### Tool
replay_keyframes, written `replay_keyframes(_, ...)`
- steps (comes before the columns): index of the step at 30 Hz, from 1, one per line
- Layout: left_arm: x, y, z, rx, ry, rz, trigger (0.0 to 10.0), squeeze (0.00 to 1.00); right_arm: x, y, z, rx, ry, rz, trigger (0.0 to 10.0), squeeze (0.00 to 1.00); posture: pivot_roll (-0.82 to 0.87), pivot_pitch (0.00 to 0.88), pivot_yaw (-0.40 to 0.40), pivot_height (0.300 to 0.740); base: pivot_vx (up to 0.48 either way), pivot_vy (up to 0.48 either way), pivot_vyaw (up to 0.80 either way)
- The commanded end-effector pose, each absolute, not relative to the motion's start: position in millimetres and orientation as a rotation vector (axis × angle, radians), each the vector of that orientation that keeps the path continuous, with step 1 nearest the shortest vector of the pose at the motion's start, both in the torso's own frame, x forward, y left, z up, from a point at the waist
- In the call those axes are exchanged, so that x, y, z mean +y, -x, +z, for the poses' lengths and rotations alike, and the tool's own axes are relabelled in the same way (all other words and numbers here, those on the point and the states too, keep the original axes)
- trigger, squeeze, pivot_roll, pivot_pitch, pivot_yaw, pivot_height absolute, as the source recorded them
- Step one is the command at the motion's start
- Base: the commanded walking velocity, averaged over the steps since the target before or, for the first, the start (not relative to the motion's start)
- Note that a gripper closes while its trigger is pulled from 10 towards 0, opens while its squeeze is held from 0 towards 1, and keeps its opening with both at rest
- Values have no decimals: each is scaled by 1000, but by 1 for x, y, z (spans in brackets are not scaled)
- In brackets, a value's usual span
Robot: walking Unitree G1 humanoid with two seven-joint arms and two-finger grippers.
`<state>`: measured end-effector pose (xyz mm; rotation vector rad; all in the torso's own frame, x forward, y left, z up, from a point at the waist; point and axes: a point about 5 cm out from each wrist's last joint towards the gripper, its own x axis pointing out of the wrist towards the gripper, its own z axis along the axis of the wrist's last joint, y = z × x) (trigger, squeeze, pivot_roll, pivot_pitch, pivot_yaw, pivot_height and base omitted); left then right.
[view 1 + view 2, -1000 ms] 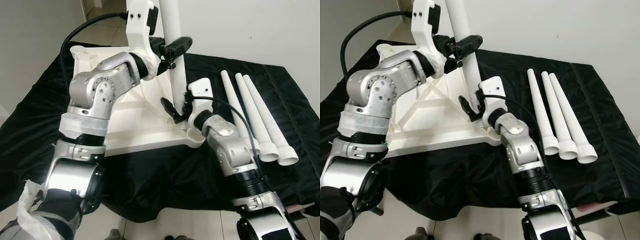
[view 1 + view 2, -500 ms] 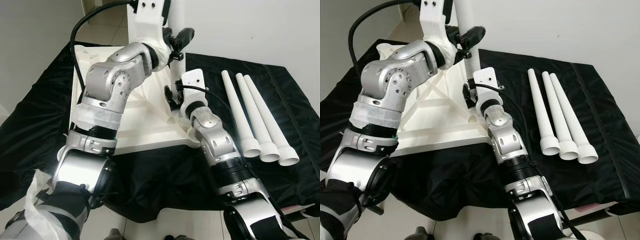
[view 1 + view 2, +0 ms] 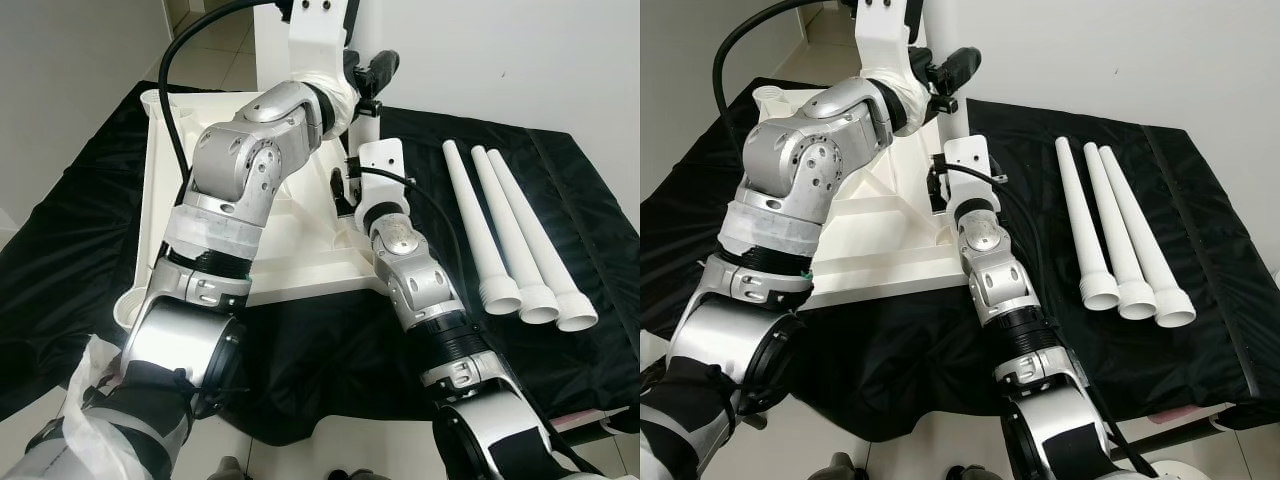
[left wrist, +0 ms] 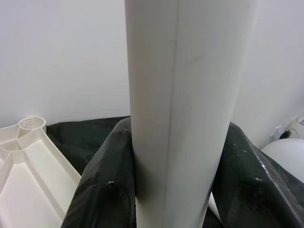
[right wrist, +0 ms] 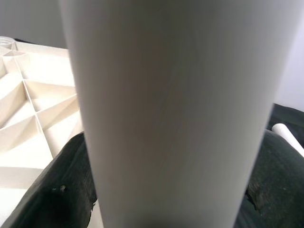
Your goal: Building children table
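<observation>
Both arms are silver metal with ribbed black joint rings, white wrist housings and black cables. The left arm (image 3: 240, 170) has white tape wraps; each claw has glossy black fingers (image 4: 102, 190).

open black cloth (image 3: 1040, 240) between upright leg (image 3: 952, 120) and three loose legs (image 3: 1120, 230); room to pass there. blocked leftward by upturned tabletop (image 3: 290, 250).
</observation>
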<state>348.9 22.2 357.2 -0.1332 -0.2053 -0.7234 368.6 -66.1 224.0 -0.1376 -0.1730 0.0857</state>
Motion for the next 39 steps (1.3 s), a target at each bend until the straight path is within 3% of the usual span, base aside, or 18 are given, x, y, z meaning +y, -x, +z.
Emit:
replay_keyframes(1, 21, -347, 367, -241, 135, -671, 10000, 0, -66, -370, 226, -180, 135, 71, 10000, 0, 61, 61, -63, 740, 0, 0, 0)
replay_keyframes(5, 21, -346, 368, -245, 135, -667, 10000, 0, -63, -370, 226, -183, 122, 67, 10000, 0, 60, 62, -62, 740, 0, 0, 0)
replay_keyframes(6, 21, -347, 369, -247, 134, -666, 10000, 0, -63, -371, 227, -184, 121, 66, 9294, 0, 60, 62, -62, 740, 0, 0, 0)
replay_keyframes(9, 21, -347, 370, -248, 134, -665, 10000, 0, -63, -371, 227, -185, 121, 64, 9294, 0, 60, 62, -62, 740, 0, 0, 0)
replay_keyframes(10, 21, -347, 371, -250, 134, -664, 10000, 0, -64, -372, 228, -187, 117, 61, 5569, 0, 61, 64, -63, 740, 0, 0, 0)
replay_keyframes(11, 22, -347, 371, -252, 133, -664, 10000, 0, -64, -372, 229, -187, 108, 58, 4314, 0, 61, 68, -63, 740, 0, 0, 0)
replay_keyframes(13, 22, -347, 371, -252, 133, -664, 10000, 0, -64, -372, 229, -187, 108, 58, 4314, 0, 61, 68, -63, 740, 0, 0, 0)
replay_keyframes(14, 22, -347, 372, -254, 133, -664, 10000, 0, -66, -373, 229, -188, 102, 48, 3294, 0, 61, 68, -63, 740, 0, 0, 0)
replay_keyframes(15, 22, -347, 372, -254, 132, -663, 10000, 0, -66, -373, 230, -190, 93, 48, 0, 0, 62, 69, -64, 740, 0, 0, 0)
replay_keyframes(28, 21, -346, 373, -258, 124, -663, 10000, 0, -68, -374, 232, -191, 75, 26, 0, 0, 64, 70, -64, 740, 0, 0, 0)
replay_keyframes(29, 21, -345, 373, -258, 128, -670, 10000, 0, -68, -375, 231, -186, 66, 23, 10000, 0, 64, 70, -65, 740, 0, 0, 0)
replay_keyframes(33, 20, -343, 375, -279, 139, -690, 10000, 0, -69, -375, 231, -182, 59, 23, 10000, 0, 64, 70, -65, 740, 0, 0, 0)
replay_keyframes(34, 18, -340, 376, -286, 147, -721, 10000, 302, -69, -375, 230, -179, 56, 23, 10000, 0, 64, 68, -63, 740, 0, 0, 0)
replay_keyframes(35, 16, -338, 376, -287, 161, -750, 10000, 1000, -69, -376, 230, -177, 54, 23, 10000, 0, 64, 68, -63, 740, 0, 0, 0)
replay_keyframes(39, 14, -335, 375, -288, 171, -785, 10000, 1000, -69, -376, 229, -168, 39, 20, 10000, 0, 62, 65, -61, 740, 0, 0, 0)
